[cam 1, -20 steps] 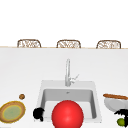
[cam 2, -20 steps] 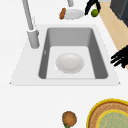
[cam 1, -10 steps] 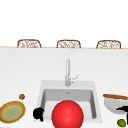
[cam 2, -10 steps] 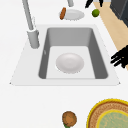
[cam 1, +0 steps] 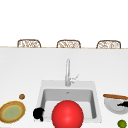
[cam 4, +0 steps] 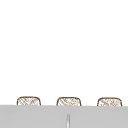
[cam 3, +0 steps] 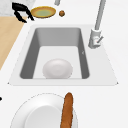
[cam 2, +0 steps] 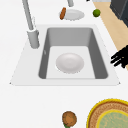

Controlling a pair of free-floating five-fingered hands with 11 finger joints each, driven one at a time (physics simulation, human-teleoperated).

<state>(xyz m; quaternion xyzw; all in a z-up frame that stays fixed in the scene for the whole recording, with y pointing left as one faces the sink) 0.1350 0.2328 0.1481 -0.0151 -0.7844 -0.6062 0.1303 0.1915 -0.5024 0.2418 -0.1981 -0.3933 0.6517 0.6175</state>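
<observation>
right hand has shifted off the lime since a second ago: left hand (cam 1: 38,114) hovers at the sink's (cam 1: 42,86) front-left corner, fingers loosely splayed and empty in the left side view (cam 2: 121,57). right hand (cam 1: 123,104) rests over the white plate (cam 1: 110,106) right of the sink, fingers unclear. front view shows a red bowl (cam 1: 67,114) in the basin; side views show its pale inside (cam 2: 69,62).

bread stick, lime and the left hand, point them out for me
bread stick (cam 3: 66,110), right side view, middle of its length
lime (cam 2: 96,12), left side view, centre
left hand (cam 1: 38,113), front view, its back
</observation>
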